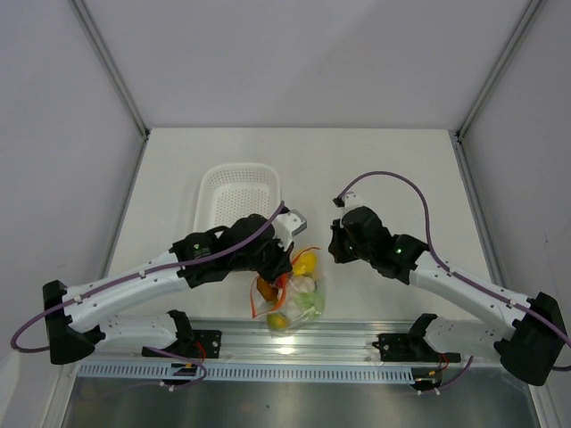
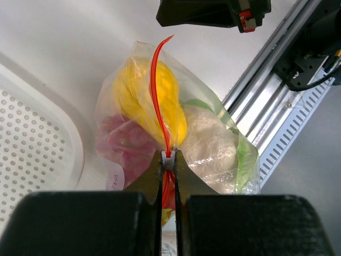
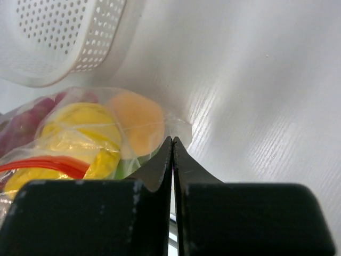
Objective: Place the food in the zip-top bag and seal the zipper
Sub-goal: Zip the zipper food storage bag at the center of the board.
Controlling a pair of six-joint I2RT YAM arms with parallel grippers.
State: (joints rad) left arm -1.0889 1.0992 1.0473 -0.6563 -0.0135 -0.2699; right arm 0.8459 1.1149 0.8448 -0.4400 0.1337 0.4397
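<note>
The zip-top bag [image 1: 294, 290] lies near the table's front edge, between the arms, and is full of food. The left wrist view shows a yellow fruit [image 2: 138, 90], purple-red grapes [image 2: 120, 141], white cauliflower [image 2: 208, 141] and a green piece [image 2: 245, 160]. My left gripper [image 2: 168, 160] is shut on the white slider of the orange-red zipper [image 2: 154, 90]; the strip runs on ahead of it. My right gripper [image 3: 172, 140] is shut, its tips just short of the bag's clear corner [image 3: 180, 127] beside an orange fruit [image 3: 136, 122]. Both grippers show from above, left [image 1: 284, 266] and right [image 1: 332, 248].
A white perforated basket [image 1: 236, 192] stands just behind the bag, close to the left arm; it also shows in the wrist views [image 2: 32, 149] [image 3: 53, 32]. The aluminium rail [image 1: 357, 334] that holds the arm bases runs along the near edge, just below the bag.
</note>
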